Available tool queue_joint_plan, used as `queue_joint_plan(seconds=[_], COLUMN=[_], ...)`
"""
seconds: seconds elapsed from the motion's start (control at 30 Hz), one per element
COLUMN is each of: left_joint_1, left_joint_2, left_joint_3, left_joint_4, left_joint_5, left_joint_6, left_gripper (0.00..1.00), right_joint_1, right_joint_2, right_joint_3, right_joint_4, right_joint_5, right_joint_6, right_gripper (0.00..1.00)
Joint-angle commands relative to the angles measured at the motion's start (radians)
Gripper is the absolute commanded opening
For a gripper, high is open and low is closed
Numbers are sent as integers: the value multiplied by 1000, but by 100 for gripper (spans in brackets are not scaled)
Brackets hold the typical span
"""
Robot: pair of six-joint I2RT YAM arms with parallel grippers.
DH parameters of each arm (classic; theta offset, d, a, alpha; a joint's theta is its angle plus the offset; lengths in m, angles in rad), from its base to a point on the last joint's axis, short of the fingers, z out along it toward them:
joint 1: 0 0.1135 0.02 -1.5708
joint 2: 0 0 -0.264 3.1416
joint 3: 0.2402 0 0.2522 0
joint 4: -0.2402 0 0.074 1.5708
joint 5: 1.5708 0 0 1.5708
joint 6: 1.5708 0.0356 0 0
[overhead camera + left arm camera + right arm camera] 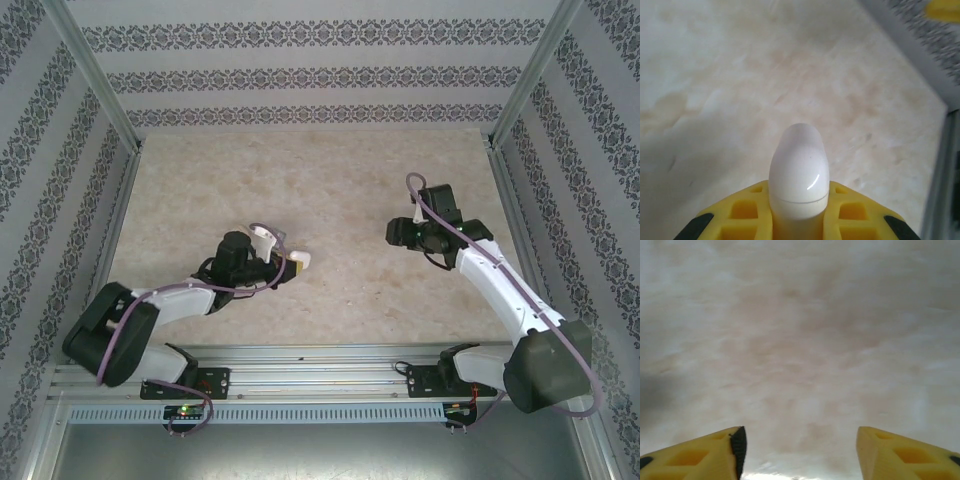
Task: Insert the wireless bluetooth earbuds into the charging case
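My left gripper [285,272] is shut on the charging case [799,170], a glossy white pebble. The case's rounded end sticks out past the yellow fingers [747,212], and its lid seam is closed. From above, the case [300,261] shows as a small white piece at the gripper's tip, low over the table left of centre. My right gripper [398,232] is on the right side of the table. In its wrist view the right gripper [801,440] is open, with only bare beige tabletop between its yellow fingers [705,457]. The earbuds are out of view.
The beige marbled tabletop [330,190] is fenced by patterned walls and aluminium posts [95,75]. A metal rail [320,360] along the near edge carries both arm bases. In the left wrist view the table's right edge and frame [940,100] lie close.
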Motion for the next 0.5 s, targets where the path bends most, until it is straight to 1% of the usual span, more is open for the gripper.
queue_joint_plan(seconds=[0.0,0.07,0.1,0.13,0.2,0.27,0.3,0.33,0.37,0.43,0.47], left_joint_1=[9,9,9,9,10,9,9,10,9,11,12], left_joint_2=[100,155,182,199,214,200,183,164,140,96,73], left_joint_3=[33,45,51,57,73,89,103,117,144,197,228], left_joint_4=[-22,-3,-5,-12,-38,-91,-136,-187,-253,-383,-443], left_joint_5=[-62,-71,-84,-97,-124,-158,-184,-213,-249,-322,-363], left_joint_6=[17,6,5,9,22,48,69,93,121,179,215], left_gripper=[2,5,9,14,24,35,42,48,56,74,85], right_joint_1=[-49,-87,-115,-146,-200,-244,-263,-278,-291,-308,-311], right_joint_2=[-41,-55,-58,-60,-63,-67,-70,-74,-80,-90,-94], right_joint_3=[-68,-117,-138,-159,-190,-217,-237,-255,-280,-332,-360], right_joint_4=[96,138,157,176,204,228,256,284,325,426,482], right_joint_5=[249,267,278,284,290,307,311,315,313,286,275], right_joint_6=[-35,-31,-27,-25,-35,-40,-45,-48,-54,-61,-61], right_gripper=[70,77,81,85,88,93,97,98,98,98,98])
